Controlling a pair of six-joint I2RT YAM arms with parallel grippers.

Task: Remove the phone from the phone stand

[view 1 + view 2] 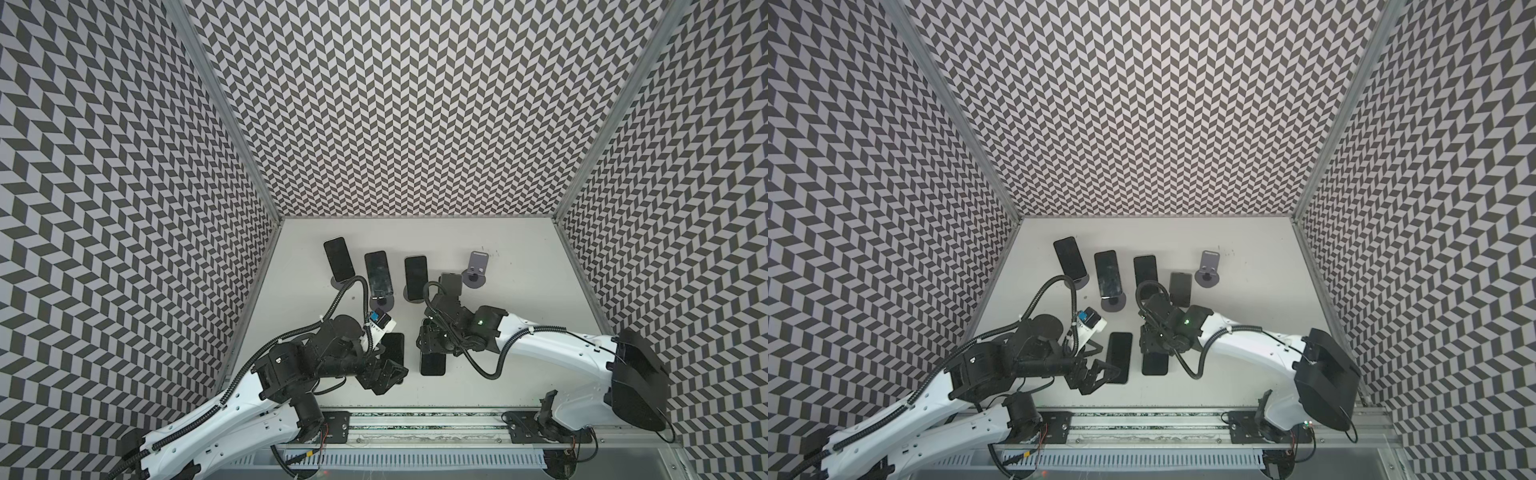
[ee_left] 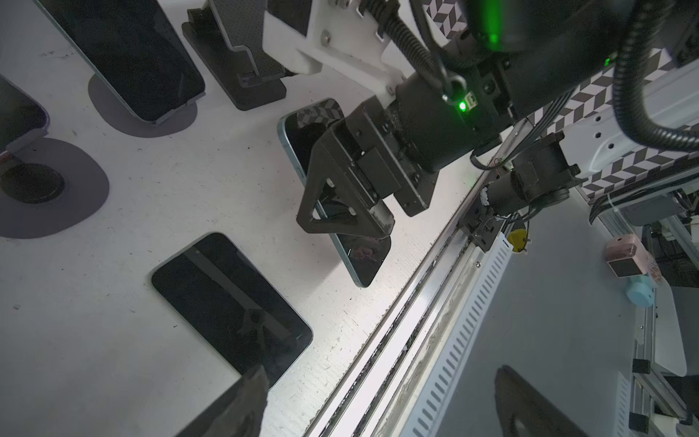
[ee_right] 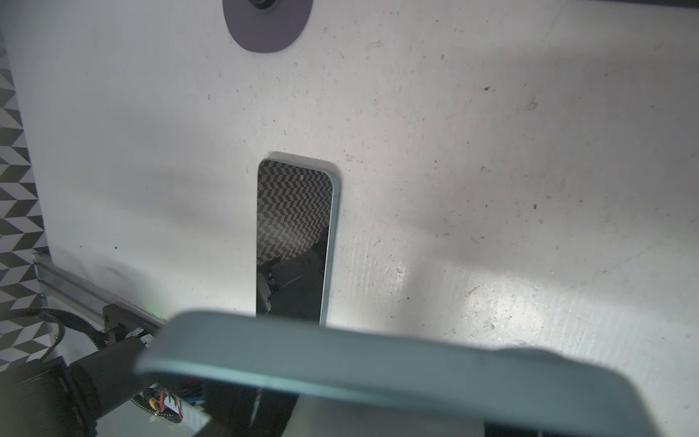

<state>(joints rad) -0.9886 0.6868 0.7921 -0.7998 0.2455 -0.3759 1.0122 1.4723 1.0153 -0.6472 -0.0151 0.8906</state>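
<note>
Phone (image 2: 363, 261) and phone stand (image 1: 477, 268) are already well apart: the stand sits bare in the back row, while the phone is held tilted above the table (image 1: 519, 270) close to its front edge, under the right gripper (image 2: 348, 227). That claw looks clamped across the phone's width; one finger shows outside a long side, the other is hidden behind the claw's body. The left gripper (image 1: 1102, 376) hangs spread wide and empty. We judge the step in hand to be the set-down, so we want the phone's whole back resting on the table before we let go. Then we part the fingers evenly and rise straight up, so neither pad drags the frame sideways. Room is tight on two sides: the front rail (image 1: 415, 419) runs just beyond the phone's near end, and a second phone (image 1: 394, 347) lies flat just beside it toward the left arm, not touching. Bare table opens to the right, and upward nothing blocks us.
</note>
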